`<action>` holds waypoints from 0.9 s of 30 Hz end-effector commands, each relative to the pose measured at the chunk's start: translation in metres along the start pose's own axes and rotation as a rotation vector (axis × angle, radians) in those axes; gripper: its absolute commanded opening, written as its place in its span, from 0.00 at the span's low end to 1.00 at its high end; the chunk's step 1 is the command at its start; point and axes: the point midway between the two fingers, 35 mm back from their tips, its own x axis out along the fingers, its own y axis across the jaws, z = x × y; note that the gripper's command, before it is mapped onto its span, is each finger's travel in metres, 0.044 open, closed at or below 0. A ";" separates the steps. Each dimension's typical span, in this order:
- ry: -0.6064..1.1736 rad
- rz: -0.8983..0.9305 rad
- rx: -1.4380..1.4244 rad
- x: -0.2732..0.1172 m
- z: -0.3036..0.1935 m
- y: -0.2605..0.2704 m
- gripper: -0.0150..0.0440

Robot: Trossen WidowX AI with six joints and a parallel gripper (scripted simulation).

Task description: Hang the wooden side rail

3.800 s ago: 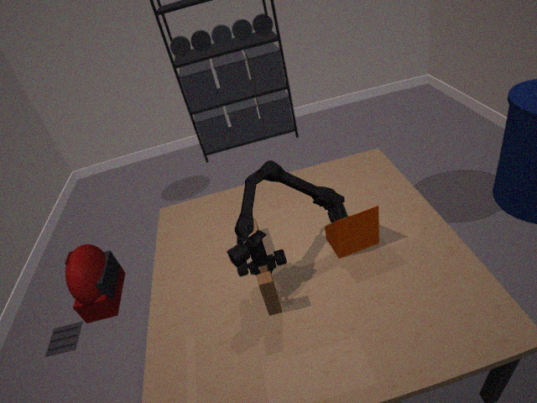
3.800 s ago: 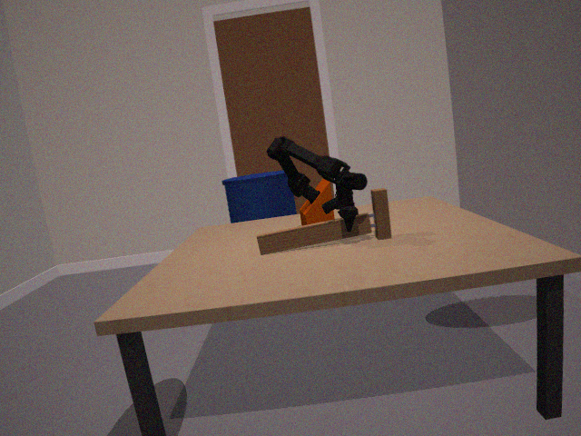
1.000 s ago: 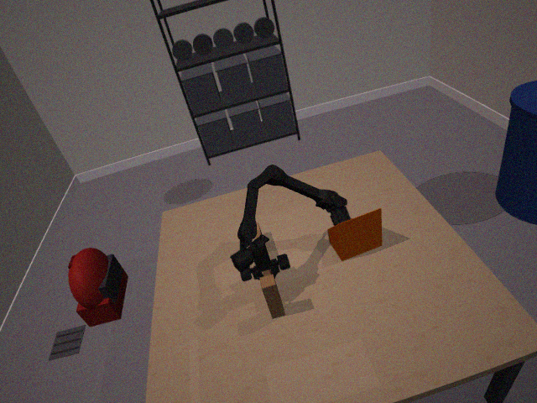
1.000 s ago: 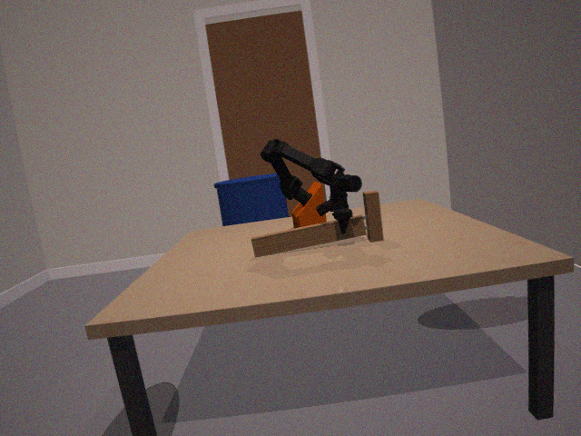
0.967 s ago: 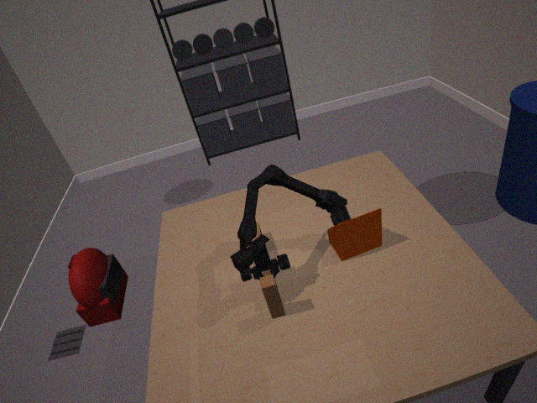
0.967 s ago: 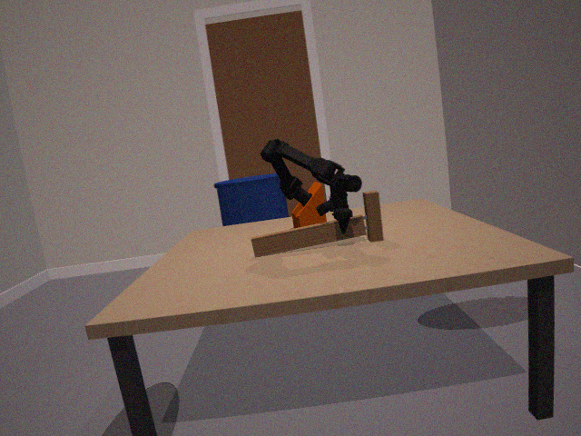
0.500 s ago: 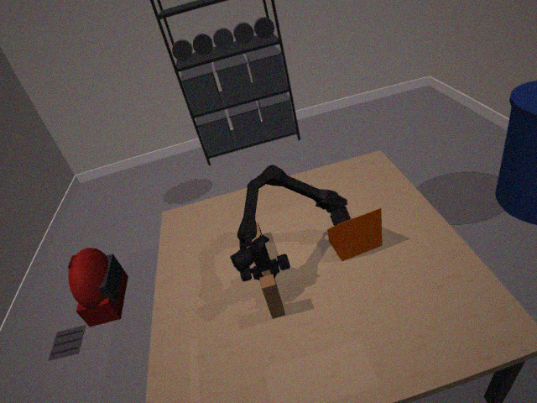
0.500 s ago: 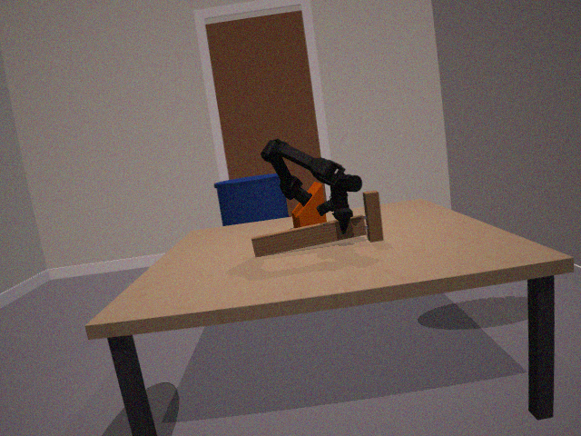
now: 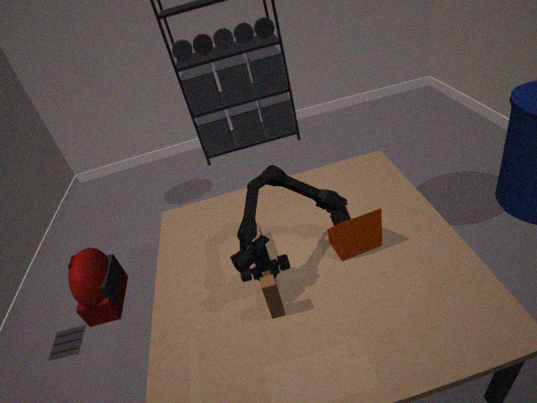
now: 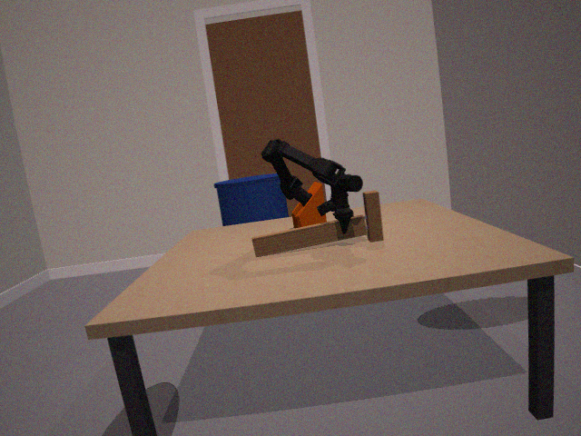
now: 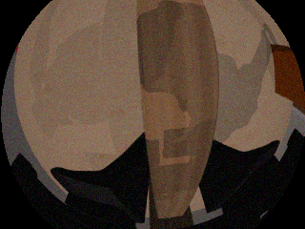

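From here the tool [image 9: 263,269] [image 10: 344,223] [image 11: 167,133] has the rail [image 10: 300,238] [image 11: 178,57] clenched near its raised end, right beside the upright post [image 9: 272,300] [image 10: 373,216]; the far end looks down on the surface [image 9: 346,329] [image 10: 225,291] [image 11: 62,62]; seating, if unfinished, then release and retreat remain; hooks, pins and slot I can't make out, so I can't tell whether it hangs.
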 end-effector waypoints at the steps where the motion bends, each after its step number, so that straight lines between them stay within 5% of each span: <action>1: 0.006 0.011 -0.006 -0.005 -0.005 0.000 0.25; 27: 0.006 0.011 -0.006 -0.005 -0.007 0.000 0.25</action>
